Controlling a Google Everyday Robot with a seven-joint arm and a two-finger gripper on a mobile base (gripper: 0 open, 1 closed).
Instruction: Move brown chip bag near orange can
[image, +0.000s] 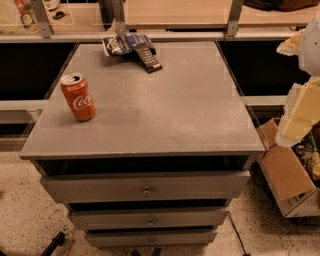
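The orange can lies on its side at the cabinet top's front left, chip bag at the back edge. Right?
No: the camera view shows the orange can standing upright there. The brown chip bag is at the back edge; the end effector is off to the right.

We get warm, dimmish overhead light, soft sheen on the worktop (170, 107), black shadow under its lip; tool (299, 117) at right edge blown pale.

Open desk (190, 110) surface spans centre and right of frame. The orange can (78, 96) stands at left; the brown chip bag (120, 45) and a dark bar packet (148, 59) crowd the upper edge. The hand (301, 107) hangs at far right, beyond the desk.
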